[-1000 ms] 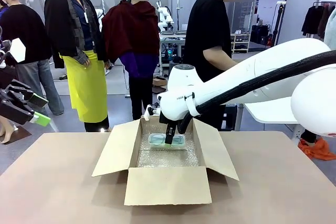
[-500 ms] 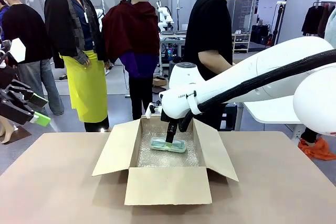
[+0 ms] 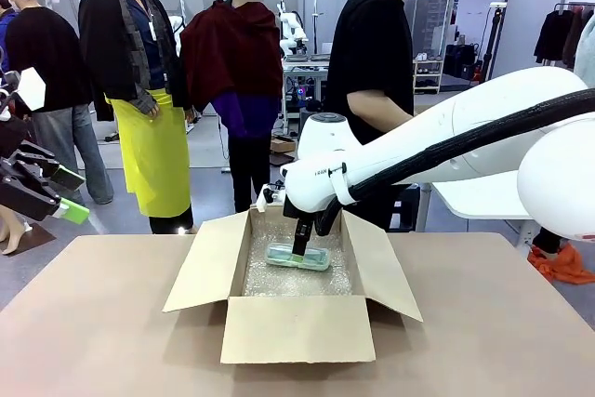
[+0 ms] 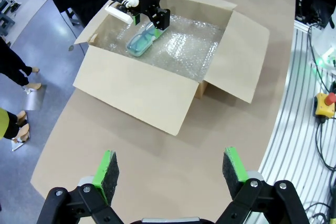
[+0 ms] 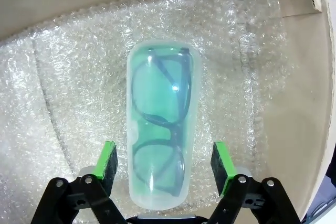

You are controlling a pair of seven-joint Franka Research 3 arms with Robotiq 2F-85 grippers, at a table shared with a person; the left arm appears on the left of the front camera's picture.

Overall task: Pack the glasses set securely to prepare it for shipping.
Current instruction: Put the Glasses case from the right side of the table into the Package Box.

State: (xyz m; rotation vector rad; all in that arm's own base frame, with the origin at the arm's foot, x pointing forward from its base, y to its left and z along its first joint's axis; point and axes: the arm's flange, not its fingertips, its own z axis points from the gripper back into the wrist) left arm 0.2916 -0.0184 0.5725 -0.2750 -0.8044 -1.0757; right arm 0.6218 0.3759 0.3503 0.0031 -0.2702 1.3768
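Observation:
A clear mint-green oblong case with dark-framed spectacles [image 5: 163, 124] lies flat on bubble wrap [image 5: 68, 77] on the floor of the open cardboard box [image 3: 297, 327]. My right gripper [image 5: 164, 166] hangs just over the case's near end, open, with a gap between each green pad and the case's sides. From the front, that gripper [image 3: 299, 246] reaches down into the box over the case [image 3: 311, 258]. My left gripper [image 4: 169, 169] is open and holds nothing, high above the table to the left [image 3: 72, 194]. Its view looks down on the box [image 4: 136, 90] and case [image 4: 140, 43].
The box stands mid-table with its four flaps spread outward. A person in a black shirt [image 3: 372, 62] stands just behind its far side. Bare tan tabletop [image 3: 102, 323] lies left, right and in front of the box. Metal rails and cables [image 4: 315, 103] run along one table edge.
My right gripper has opened its jaws wider, letting go of the mint-green case. The case now rests lower in the box. The left arm has not moved.

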